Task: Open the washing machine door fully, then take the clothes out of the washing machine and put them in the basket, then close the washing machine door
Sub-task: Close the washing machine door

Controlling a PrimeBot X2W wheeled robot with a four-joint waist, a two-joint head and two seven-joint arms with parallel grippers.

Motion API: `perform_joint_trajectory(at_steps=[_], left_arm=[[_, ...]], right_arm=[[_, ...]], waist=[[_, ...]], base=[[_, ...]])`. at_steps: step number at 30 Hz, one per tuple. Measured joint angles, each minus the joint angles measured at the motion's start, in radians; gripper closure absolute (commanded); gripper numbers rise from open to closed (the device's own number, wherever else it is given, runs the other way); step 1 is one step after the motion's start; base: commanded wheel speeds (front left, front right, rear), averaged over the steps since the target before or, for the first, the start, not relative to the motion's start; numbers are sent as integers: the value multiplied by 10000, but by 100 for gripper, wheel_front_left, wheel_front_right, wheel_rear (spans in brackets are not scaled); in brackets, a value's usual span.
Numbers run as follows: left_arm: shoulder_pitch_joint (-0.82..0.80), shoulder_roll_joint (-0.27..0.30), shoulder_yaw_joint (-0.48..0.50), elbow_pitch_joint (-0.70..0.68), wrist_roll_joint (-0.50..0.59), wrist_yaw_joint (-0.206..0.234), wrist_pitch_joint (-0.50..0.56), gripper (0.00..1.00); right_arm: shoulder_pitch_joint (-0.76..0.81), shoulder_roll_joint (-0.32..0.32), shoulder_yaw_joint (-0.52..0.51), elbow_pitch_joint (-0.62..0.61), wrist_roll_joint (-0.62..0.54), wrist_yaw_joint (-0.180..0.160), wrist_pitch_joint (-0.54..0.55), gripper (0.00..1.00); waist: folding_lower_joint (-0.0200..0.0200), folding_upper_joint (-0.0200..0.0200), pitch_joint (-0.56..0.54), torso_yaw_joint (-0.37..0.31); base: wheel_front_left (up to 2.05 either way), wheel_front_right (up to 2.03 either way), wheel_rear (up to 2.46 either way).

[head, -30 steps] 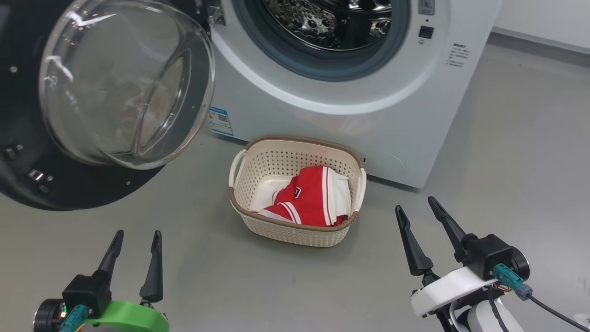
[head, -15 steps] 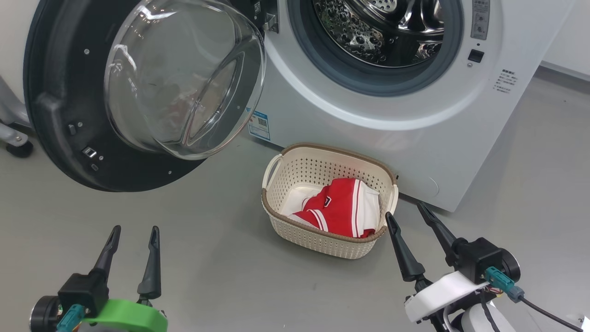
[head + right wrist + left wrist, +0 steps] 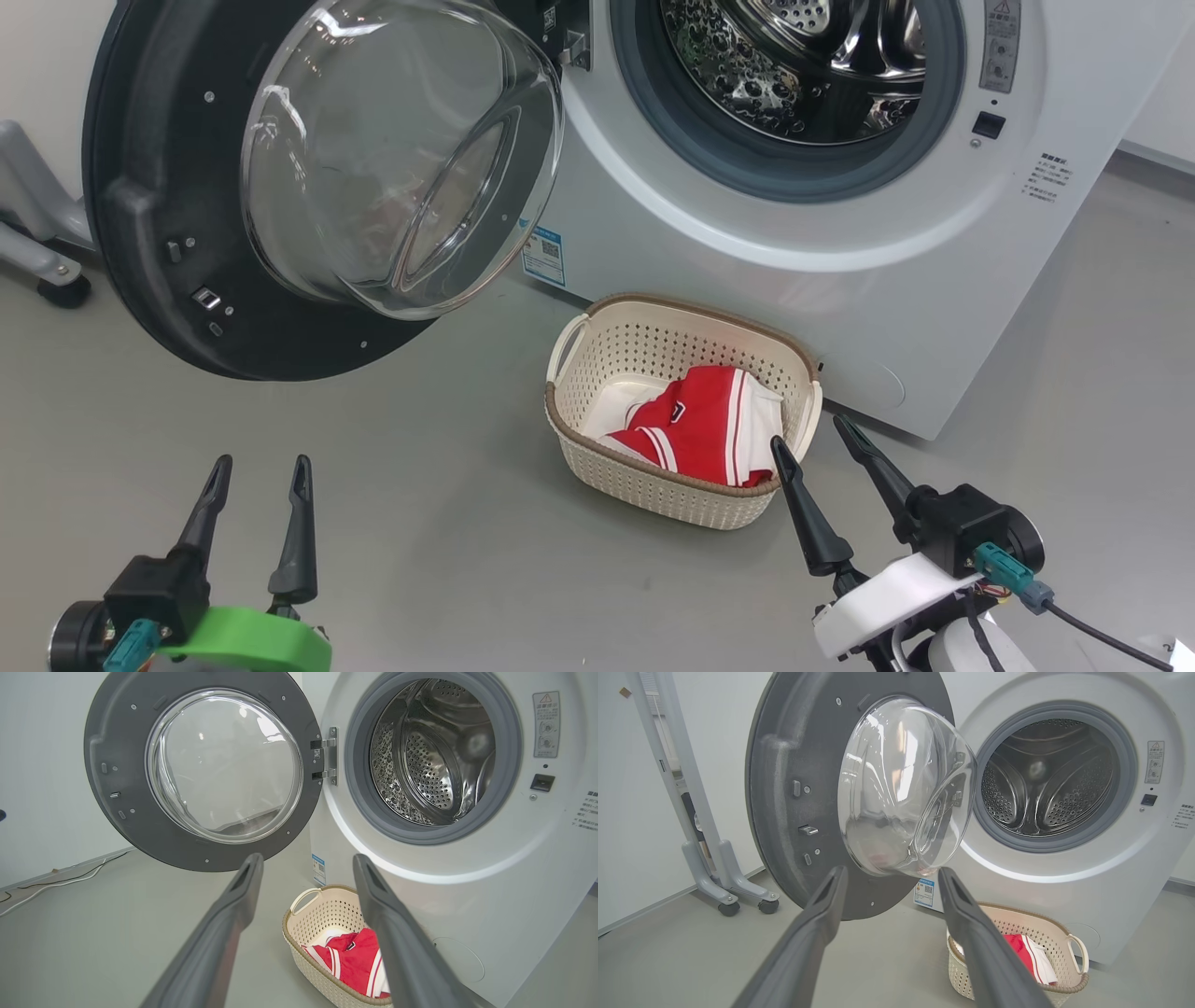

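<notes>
The washing machine door stood swung wide on its hinge at the left of the washing machine, its dark inner face and bulging glass bowl turned toward the robot. The round opening was uncovered, with the grey gasket ringing the perforated steel drum. On the grey floor, just in front of the machine's lower front panel and to the right of the small blue label, sat the basket. The clothes lay inside it as a crumpled red heap with white stripes, pushed toward the basket's right half, with a paler patch showing at its left. The left gripper hung low at the lower left of the head view, well apart from both door and basket; its two dark fingers were spread and empty, pointing up toward the door's bottom edge. The right gripper was near the basket's near right corner, its fingers likewise parted with nothing between them. In the head view its inner fingertip overlapped the basket rim, so contact could not be ruled out from there, though the right wrist view seemed to show the basket lying below and beyond the fingers. A grey wheeled stand stood by the wall, left of the door.
</notes>
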Motion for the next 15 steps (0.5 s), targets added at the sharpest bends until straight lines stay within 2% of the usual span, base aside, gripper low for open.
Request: perform_joint_trajectory(at_steps=[15], left_arm=[[67, 0, 40, -142, 2, 10, 0, 0]], right_arm=[[-1, 0, 31, 38, 77, 0, 0, 0]], waist=[[0, 0, -67, 35]], base=[[0, 0, 0]])
